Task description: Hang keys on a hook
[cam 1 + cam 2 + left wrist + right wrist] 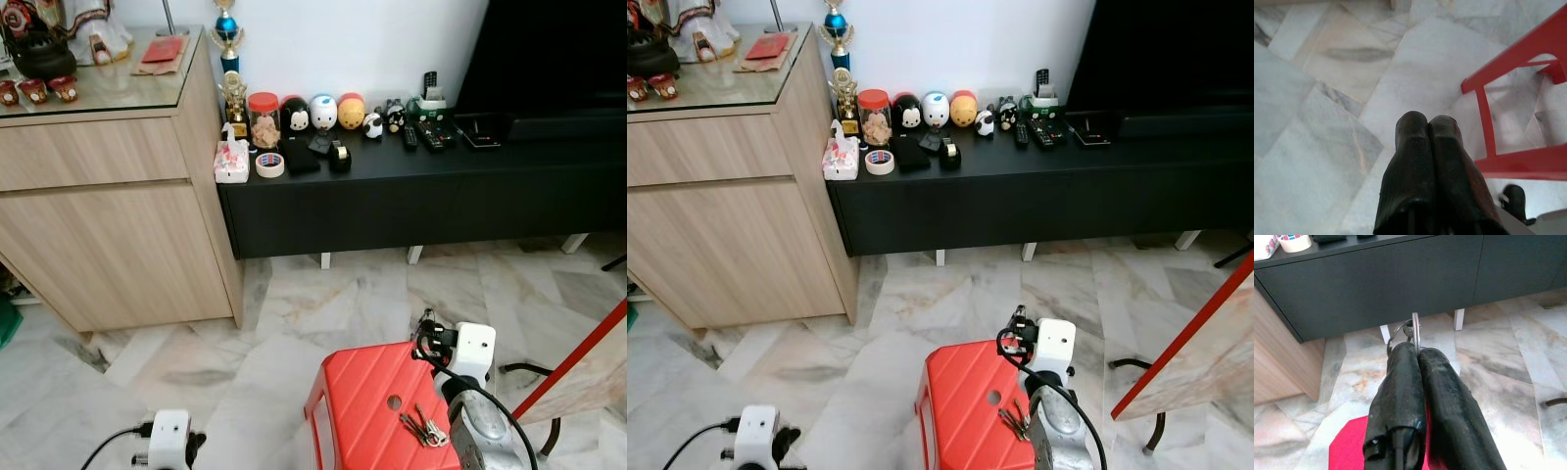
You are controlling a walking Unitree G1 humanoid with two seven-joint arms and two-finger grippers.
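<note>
Above the red stool (377,411), right tool (1418,351) pinching a key ring (1414,333) between pressed fingers. On the stool top, keys (423,427) beside the right arm. Low over marble floor (1327,122), left tool (1427,122) pressed together, idle.

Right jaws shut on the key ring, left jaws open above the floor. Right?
No: the left gripper has its jaws shut, pressed together on nothing, per the left wrist view. The rest holds: it is above the floor, and the right gripper is shut on the key ring.
</note>
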